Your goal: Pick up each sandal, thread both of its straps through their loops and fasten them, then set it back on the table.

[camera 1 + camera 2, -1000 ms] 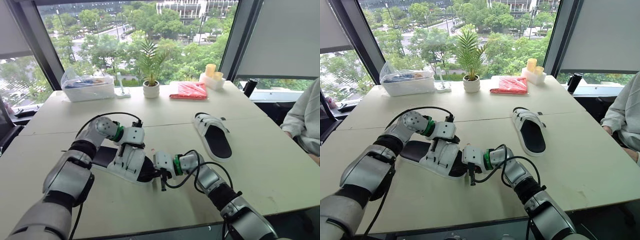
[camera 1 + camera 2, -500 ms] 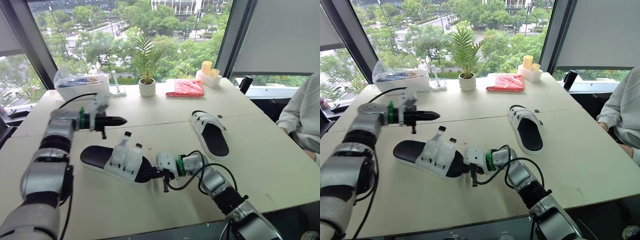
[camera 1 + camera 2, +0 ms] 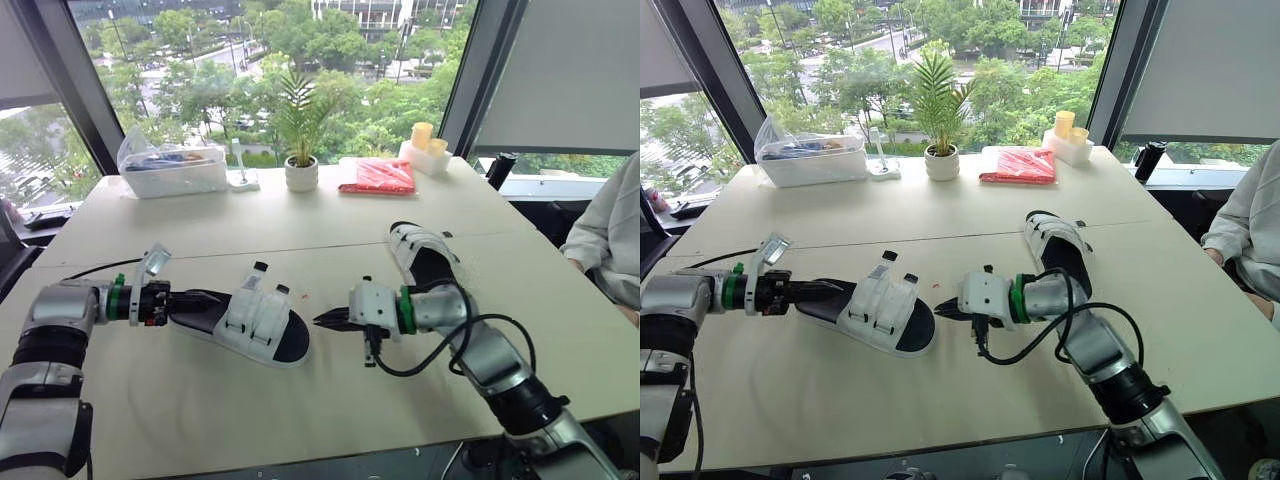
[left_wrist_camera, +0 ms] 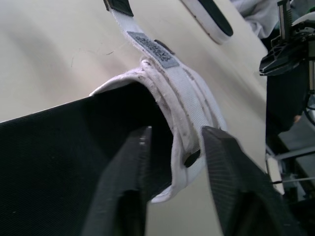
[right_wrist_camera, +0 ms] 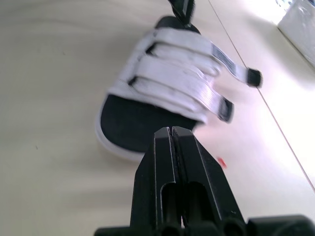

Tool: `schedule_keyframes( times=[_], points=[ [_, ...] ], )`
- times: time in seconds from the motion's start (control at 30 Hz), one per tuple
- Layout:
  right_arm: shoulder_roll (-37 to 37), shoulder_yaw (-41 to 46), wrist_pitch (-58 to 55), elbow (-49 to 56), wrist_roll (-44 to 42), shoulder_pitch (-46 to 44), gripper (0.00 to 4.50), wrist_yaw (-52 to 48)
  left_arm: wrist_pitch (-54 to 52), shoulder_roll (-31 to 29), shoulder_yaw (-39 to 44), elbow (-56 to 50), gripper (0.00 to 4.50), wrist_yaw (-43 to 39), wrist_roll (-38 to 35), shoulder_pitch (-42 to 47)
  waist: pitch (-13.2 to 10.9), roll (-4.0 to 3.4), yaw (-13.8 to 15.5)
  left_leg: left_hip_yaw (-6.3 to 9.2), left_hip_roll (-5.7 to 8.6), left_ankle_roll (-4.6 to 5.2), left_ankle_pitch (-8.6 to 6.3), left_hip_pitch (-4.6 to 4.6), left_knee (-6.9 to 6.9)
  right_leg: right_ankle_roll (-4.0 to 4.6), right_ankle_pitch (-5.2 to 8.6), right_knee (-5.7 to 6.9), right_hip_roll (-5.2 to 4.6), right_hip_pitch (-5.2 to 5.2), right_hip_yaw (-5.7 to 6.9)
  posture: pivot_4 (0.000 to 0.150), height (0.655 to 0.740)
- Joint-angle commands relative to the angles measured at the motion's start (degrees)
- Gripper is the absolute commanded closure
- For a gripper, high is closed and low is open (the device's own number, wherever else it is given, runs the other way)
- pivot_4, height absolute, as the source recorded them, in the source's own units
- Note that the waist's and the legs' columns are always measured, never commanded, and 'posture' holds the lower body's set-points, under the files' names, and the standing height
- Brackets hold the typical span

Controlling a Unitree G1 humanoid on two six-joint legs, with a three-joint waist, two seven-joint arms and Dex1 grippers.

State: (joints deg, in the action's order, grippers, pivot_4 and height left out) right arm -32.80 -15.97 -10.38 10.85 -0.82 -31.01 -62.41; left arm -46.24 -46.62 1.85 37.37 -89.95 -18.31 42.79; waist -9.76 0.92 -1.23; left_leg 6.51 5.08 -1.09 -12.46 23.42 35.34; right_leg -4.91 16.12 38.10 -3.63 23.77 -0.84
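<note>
Both arms have shifted: the left gripper has moved to the near sandal's heel end, fingers spread over its black footbed, while the right gripper has backed off just right of the toe, fingers pressed together. The strap ends stand loose. Closing on the sole alone may merely drag the sandal. Farther right lies the second sandal.

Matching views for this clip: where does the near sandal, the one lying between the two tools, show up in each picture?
Left eye view: sandal left of centre, between left tool and right tool.
Right eye view: same spot, left of centre.
Left wrist view: close up, white strap edge between the open fingers.
Right wrist view: just ahead of the shut fingers, not touching.
Shared landmark: its two black strap tips.
</note>
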Motion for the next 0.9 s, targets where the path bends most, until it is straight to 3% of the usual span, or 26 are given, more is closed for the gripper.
schedule_keyframes(
  times=[0.03, 0.1, 0.13, 0.73, 0.83, 0.9],
  points=[
    [-1.8, 2.4, -0.9, 3.8, -1.5, 0.1, 4.50, 0.4, -2.7, 0.4, 0.9, -2.5, 1.30, 0.6, -2.7, 0.1, 0.0, 0.00, 0.1, 0.00, 0.00, 0.00, 0.00, 0.00, 0.00, 0.00, 0.00, 0.00, 0.00, 0.00, 0.00, 0.150, 0.7400],
    [-2.7, 2.8, -1.7, 4.8, -1.6, 0.4, 4.50, 0.6, -3.5, 1.0, 0.7, -2.5, 0.34, 1.2, -3.3, 0.2, 0.0, 0.00, 0.2, -0.01, -0.01, 0.00, 0.00, 0.00, 0.00, 0.01, 0.00, 0.00, -0.01, 0.00, -0.01, 0.150, 0.7400],
    [-3.0, 2.9, -2.1, 5.2, -1.8, 0.6, 4.50, 0.7, -3.7, 1.4, 0.5, -2.4, 0.10, 1.4, -3.5, 0.3, 0.0, 0.00, 0.2, -0.01, 0.00, 0.00, 0.00, 0.00, 0.00, 0.01, 0.00, 0.00, -0.01, 0.00, -0.01, 0.150, 0.7400],
    [-4.3, 3.2, -4.9, 7.3, -2.6, 1.1, 4.50, 2.7, -2.5, 15.4, -8.0, 8.2, 0.10, 1.9, -1.0, 8.9, 0.0, 0.05, 0.5, -0.04, 0.01, 0.00, 0.00, 0.02, 0.12, 0.01, -0.01, 0.00, -0.03, -0.05, 0.01, 0.150, 0.7400],
    [-4.6, 3.2, -5.2, 7.5, -2.7, 1.3, 4.50, 3.2, -2.0, 16.1, -8.7, 10.0, 0.94, 0.6, -0.4, 10.0, 0.0, 0.05, 0.5, -0.04, 0.01, 0.00, 0.00, 0.02, 0.17, 0.00, -0.01, 0.00, -0.03, -0.08, 0.02, 0.150, 0.7400],
    [-4.7, 3.3, -5.5, 7.7, -2.6, 1.5, 4.50, 3.6, -2.4, 16.4, -8.4, 11.0, 1.93, -0.3, -0.7, 10.8, 0.0, 0.05, 0.5, -0.04, 0.01, 0.02, -0.01, 0.02, 0.24, 0.00, -0.01, 0.00, -0.03, -0.11, 0.03, 0.150, 0.7400]
  ],
)
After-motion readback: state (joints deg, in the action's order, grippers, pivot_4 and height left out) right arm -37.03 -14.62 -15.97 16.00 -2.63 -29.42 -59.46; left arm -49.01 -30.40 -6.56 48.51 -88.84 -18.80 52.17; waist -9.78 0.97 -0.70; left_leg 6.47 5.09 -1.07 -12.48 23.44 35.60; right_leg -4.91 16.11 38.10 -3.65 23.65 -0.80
